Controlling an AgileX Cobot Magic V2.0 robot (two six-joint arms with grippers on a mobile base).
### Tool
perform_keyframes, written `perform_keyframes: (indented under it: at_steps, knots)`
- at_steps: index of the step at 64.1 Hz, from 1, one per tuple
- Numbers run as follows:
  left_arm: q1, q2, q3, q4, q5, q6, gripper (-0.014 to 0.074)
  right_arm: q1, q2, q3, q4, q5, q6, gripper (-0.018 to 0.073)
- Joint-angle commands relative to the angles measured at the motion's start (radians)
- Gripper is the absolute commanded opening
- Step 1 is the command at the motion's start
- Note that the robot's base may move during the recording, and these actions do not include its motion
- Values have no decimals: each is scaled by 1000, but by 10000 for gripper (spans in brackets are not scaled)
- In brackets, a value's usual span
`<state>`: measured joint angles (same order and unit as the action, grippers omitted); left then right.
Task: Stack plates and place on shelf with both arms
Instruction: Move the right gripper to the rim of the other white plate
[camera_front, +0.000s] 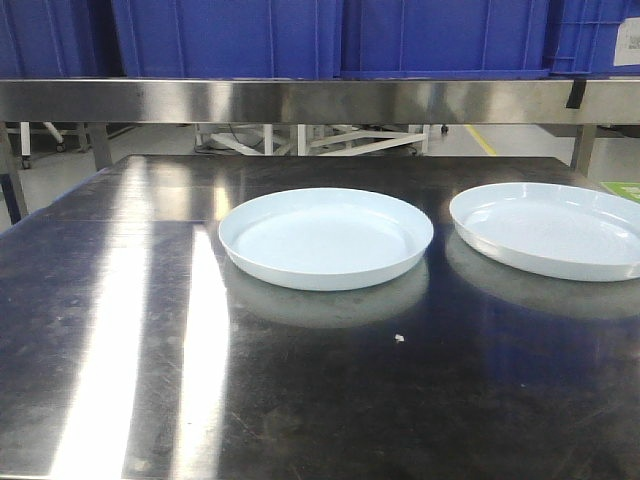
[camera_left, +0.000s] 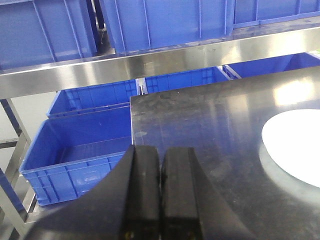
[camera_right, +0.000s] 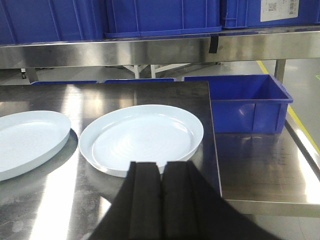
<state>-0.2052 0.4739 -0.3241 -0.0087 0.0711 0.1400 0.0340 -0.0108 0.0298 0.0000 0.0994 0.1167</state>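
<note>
Two pale blue plates lie apart on the steel table. The middle plate (camera_front: 326, 238) also shows at the left edge of the right wrist view (camera_right: 27, 142) and the right edge of the left wrist view (camera_left: 295, 147). The right plate (camera_front: 555, 230) lies near the table's right edge, just ahead of my right gripper (camera_right: 161, 167), which is shut and empty. My left gripper (camera_left: 161, 152) is shut and empty, above the table's left part, well left of the middle plate. The steel shelf (camera_front: 320, 100) runs across the back, above the table.
Blue crates (camera_front: 330, 35) stand on the shelf. More blue crates sit low beside the table on the left (camera_left: 75, 160) and on the right (camera_right: 245, 102). A lower steel surface (camera_right: 265, 165) adjoins the table's right edge. A small white crumb (camera_front: 400, 338) lies on the table.
</note>
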Motion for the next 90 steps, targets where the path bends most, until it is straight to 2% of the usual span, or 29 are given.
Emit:
perform_keyframes:
  at_steps: [1,23,34,46,64,80,90]
  knots:
    - [2,2,-26,-2,-93,-9,85,-7,-19,0,-14,-82,-3,57]
    - [2,2,-26,-2,-93,-9,83,-7,-19,0,-9,-108,-2,57]
    - [2,2,-26,-2,-93,-9,83,-7,-19,-2,76,-167,10,57]
    - [2,2,-26,-2,-93,-9,83,-7,3,-64,144,-31,10,57]
    - [2,2,-26,-2,-93,-9,83,-7,232,-236,144,130,9,57]
    - [2,2,-26,-2,-93,-9,83,-7,415,-319,119,6,-30,57]
    - [2,2,-26,-2,-93,-9,83,-7,602,-386,119,39,-30,57]
